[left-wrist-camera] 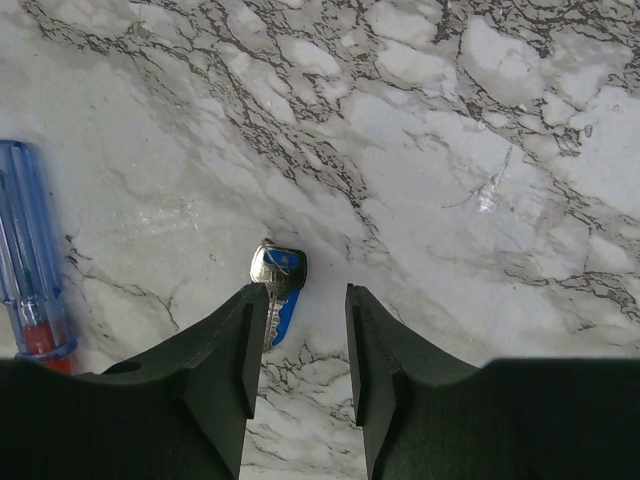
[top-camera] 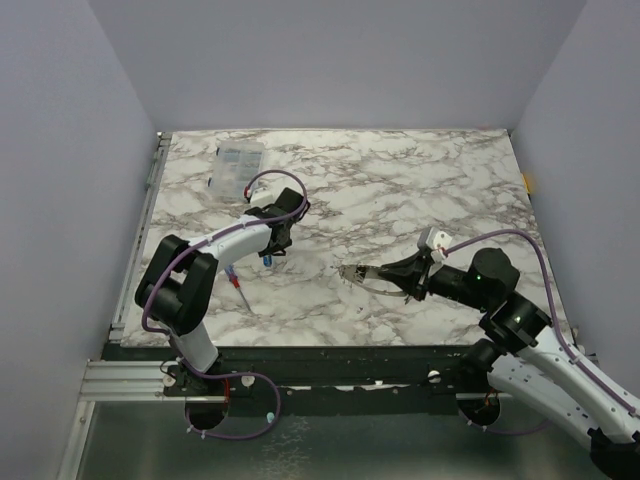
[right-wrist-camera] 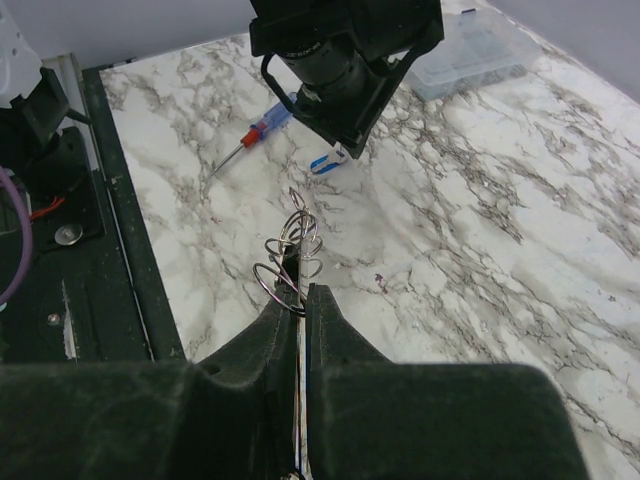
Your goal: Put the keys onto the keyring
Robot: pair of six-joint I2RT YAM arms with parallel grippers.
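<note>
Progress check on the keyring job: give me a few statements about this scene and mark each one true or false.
1. The right fingers are shut on the keyring. True.
2. The blue-headed key hangs on the keyring. False: it lies on the table by the left arm, well apart from the keyring.
3. The left fingers stand apart, with the key at their tips. True.
4. The screwdriver lies inside the clear box. False: it lies on the bare table beside the left arm, and the box sits farther back.
</note>
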